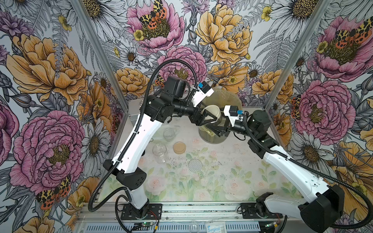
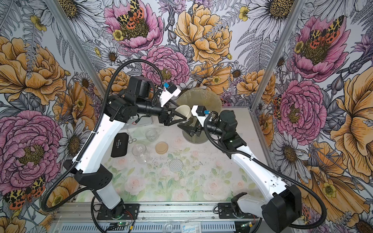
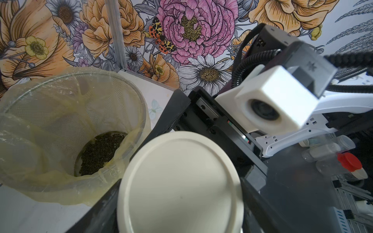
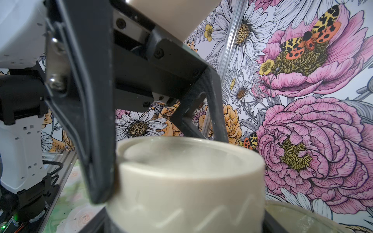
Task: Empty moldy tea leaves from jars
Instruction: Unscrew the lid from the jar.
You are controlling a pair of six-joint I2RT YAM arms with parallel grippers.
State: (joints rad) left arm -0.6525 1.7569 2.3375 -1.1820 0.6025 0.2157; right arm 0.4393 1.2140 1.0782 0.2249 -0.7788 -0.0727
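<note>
in both top views the jar [image 1: 212, 110] hangs roughly upright over the bin [image 1: 236, 98], cream end up. left wrist: left claw straddles that end, spread wide, contact unclear; tea leaves [image 3: 101, 153] lie in the bin. right wrist: right claw [image 4: 185, 218] pinches the jar's sides.

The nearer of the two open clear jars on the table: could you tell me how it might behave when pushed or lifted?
That jar looks empty and lidless, so it is probably light and easily shoved. Its smooth, glass-like wall may slip in a grip and could break if dropped. Being cylindrical, it would likely roll if tipped.
</note>
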